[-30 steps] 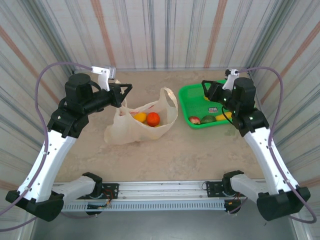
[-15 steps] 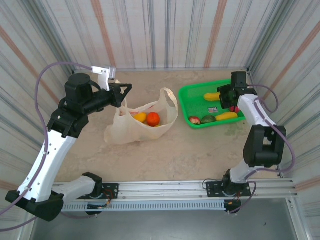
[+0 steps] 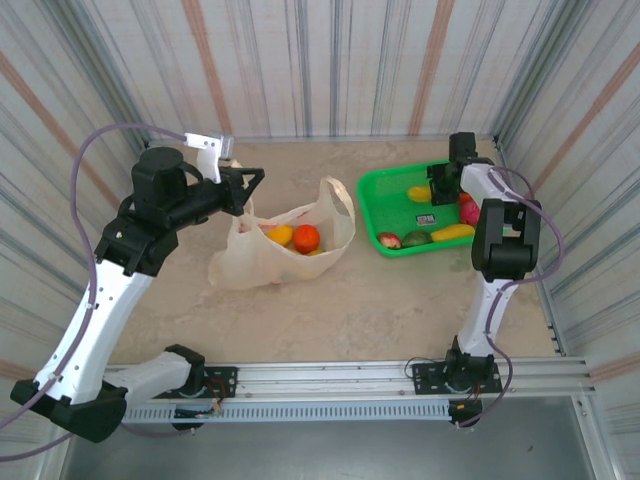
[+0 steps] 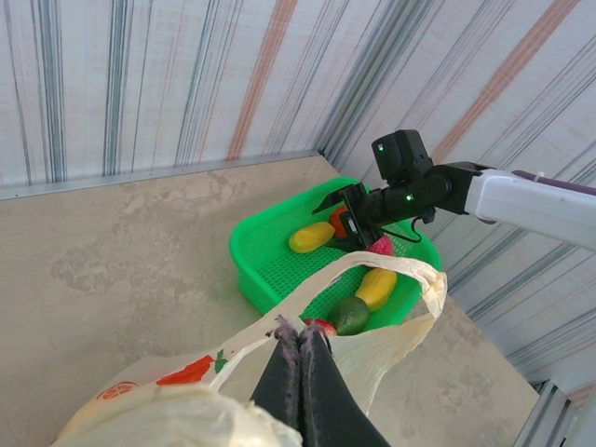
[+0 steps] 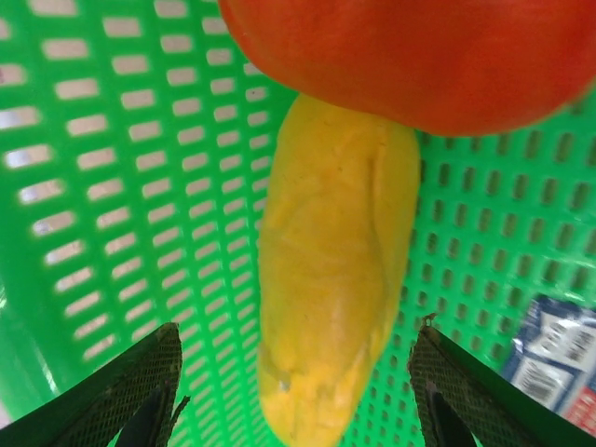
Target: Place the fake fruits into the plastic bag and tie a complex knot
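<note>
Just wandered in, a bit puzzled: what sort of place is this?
Likely a robot test booth, not a shop: a left arm and right arm bolted to a table, striped walls, fake fruits for practice.

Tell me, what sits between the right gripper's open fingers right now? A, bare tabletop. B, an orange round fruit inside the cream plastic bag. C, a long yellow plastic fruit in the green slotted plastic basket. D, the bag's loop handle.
C: the right wrist view shows the right gripper open, with the long yellow plastic fruit lying between its fingers on the green slotted plastic basket.
</note>
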{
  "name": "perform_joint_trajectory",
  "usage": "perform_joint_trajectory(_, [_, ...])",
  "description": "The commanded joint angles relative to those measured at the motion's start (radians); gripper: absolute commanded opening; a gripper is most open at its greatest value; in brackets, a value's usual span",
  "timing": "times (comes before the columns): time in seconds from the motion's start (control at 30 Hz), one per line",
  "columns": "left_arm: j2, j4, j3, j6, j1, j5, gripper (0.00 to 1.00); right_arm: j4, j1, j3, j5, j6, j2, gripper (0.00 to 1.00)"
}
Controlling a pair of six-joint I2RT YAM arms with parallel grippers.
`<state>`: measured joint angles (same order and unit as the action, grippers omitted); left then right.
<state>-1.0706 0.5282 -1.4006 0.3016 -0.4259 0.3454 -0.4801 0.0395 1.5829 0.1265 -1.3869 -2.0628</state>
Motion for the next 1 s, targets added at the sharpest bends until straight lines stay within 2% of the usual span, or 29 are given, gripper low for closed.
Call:
perform_joint_trajectory(0.0, [-0.002, 0.006, -0.029, -0.03, -0.005, -0.017, 0.0, -0.043, -0.014, 0.037, -0.036, -0.035, -0.056, 0.67])
perform_joint_trajectory(0.23, [-0.008, 0.009, -0.031, -0.035, -0.005, -0.023, 0.0, -0.035, -0.01, 0.003, -0.036, -0.043, -0.109, 0.61])
perform_joint_trajectory(0.43, [-0.018, 0.007, -0.037, -0.033, -0.005, -0.022, 0.0, 0.017, 0.003, -0.048, -0.016, -0.031, -0.082, 0.47])
perform_joint_trajectory(0.67, [-0.024, 0.005, -0.037, -0.035, -0.005, -0.028, 0.0, 0.042, 0.006, -0.1, 0.026, -0.008, 0.07, 0.44])
perform_joint_trajectory(0.83, [-0.027, 0.009, -0.043, -0.034, -0.004, -0.033, 0.0, 0.076, -0.004, -0.139, 0.078, 0.028, 0.236, 0.44])
perform_joint_trajectory(0.97, [-0.028, 0.005, -0.04, -0.026, 0.001, -0.028, 0.0, 0.182, -0.019, -0.202, 0.164, 0.107, 0.404, 0.44])
